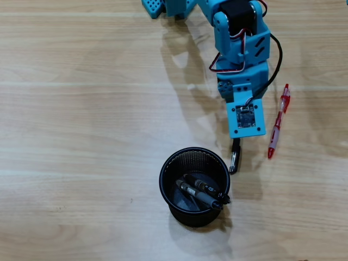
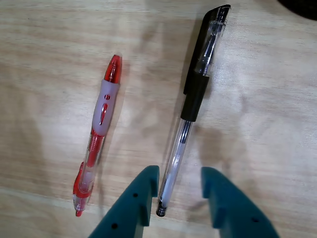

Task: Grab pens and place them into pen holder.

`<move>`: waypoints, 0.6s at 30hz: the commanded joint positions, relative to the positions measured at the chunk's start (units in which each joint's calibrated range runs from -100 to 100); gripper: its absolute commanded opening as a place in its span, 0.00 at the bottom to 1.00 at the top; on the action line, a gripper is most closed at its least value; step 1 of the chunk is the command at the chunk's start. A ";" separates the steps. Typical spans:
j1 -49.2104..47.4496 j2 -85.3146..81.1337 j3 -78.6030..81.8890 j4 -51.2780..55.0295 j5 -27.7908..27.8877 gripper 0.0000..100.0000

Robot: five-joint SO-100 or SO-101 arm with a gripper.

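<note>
The pen holder (image 1: 193,218), a round black mesh cup, stands at the lower middle of the overhead view with two pens (image 1: 200,191) lying slanted inside. A clear-and-black pen (image 2: 194,99) lies on the table, its capped end (image 1: 234,159) showing just right of the cup's rim. A red-and-white pen (image 1: 278,122) lies further right, and left of the clear pen (image 2: 99,134) in the wrist view. My gripper (image 2: 179,174) is open and low over the table. The clear pen's back end sits between the fingers, close to the left one (image 2: 143,193).
The blue arm (image 1: 242,60) reaches down from the top edge of the overhead view and hides most of the clear-and-black pen there. A dark edge of the cup (image 2: 303,5) shows in the wrist view's top right corner. Bare wooden table surrounds everything.
</note>
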 commanded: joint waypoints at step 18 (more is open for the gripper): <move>-1.81 12.83 -9.90 -0.66 -0.55 0.15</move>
